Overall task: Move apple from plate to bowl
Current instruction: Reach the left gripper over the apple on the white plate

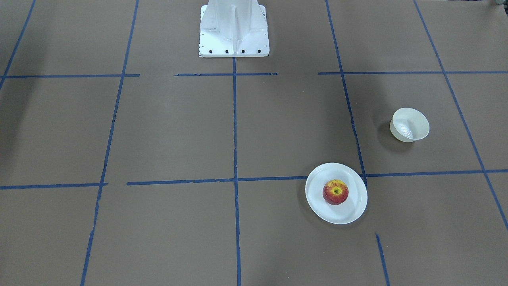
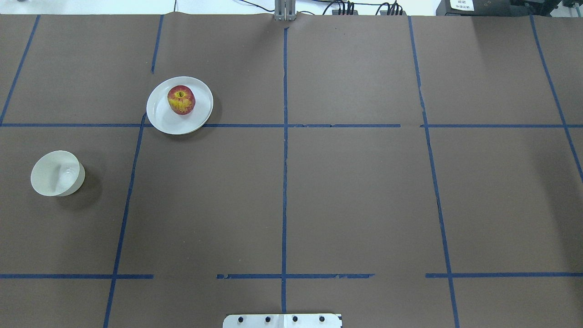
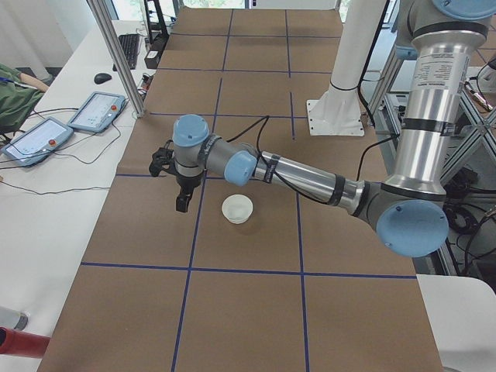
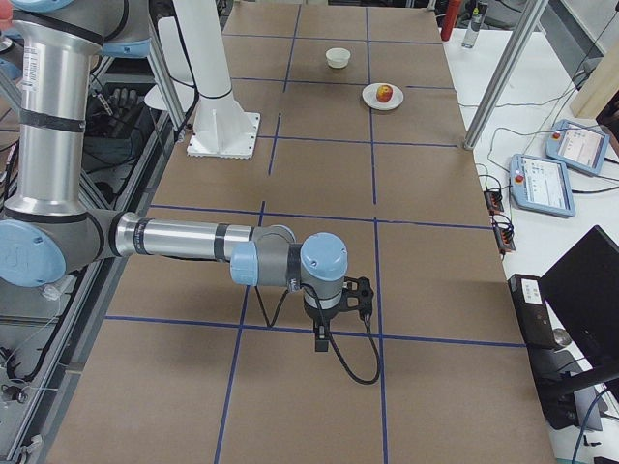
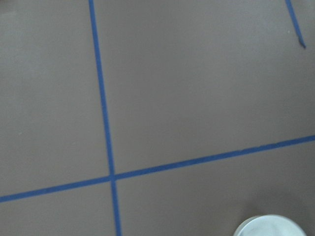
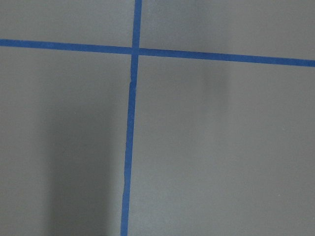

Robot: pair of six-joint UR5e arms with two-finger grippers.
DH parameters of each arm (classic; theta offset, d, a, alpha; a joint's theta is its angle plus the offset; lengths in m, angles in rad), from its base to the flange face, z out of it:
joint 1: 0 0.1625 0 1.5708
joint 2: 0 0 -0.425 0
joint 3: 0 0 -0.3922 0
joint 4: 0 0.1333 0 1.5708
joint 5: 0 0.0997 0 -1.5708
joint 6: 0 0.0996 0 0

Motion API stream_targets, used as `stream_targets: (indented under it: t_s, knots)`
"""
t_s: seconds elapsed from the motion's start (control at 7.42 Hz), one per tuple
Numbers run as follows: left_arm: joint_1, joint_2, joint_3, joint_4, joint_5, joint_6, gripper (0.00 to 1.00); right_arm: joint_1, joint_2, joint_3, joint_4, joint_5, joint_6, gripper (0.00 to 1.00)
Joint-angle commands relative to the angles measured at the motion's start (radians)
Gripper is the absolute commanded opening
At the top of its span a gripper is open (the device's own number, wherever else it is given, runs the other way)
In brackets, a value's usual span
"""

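The apple [image 1: 335, 192] is seen resting on the plate [image 1: 350, 211], stem dimple upward. The bowl [image 1: 410, 124] is set well apart from the plate on the brown table [image 1: 178, 131] (blue tape lines cross it). The left gripper [image 3: 183, 203] and the right gripper [image 4: 320, 340] are shown only in the side views. How far either is opened cannot be told, but nothing is held.

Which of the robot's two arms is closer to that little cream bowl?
Left. The left gripper hangs high above the table, not touching the bowl. The right gripper hangs far off, towards the opposite end.
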Motion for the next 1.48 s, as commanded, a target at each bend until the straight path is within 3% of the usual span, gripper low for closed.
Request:
stream_targets:
  t_s: [0.0,0.27,0.67,0.94,1.35]
  knots:
    - [0.179,-0.17,0.057,0.001,0.11,-0.275,1.0,0.001,0.0,0.0,0.0,0.0,0.0,1.0]
    - [0.338,-0.31,0.188,-0.01,0.161,-0.484,1.0,0.0,0.0,0.0,0.0,0.0,0.0,1.0]
    - [0.425,-0.467,0.341,-0.015,0.22,-0.64,1.0,0.001,0.0,0.0,0.0,0.0,0.0,1.0]
    - [0.456,-0.486,0.4,-0.096,0.252,-0.704,1.0,0.001,0.0,0.0,0.0,-0.002,0.0,1.0]
    - [0.489,-0.532,0.472,-0.12,0.254,-0.755,1.0,0.001,0.0,0.0,0.0,0.0,0.0,1.0]
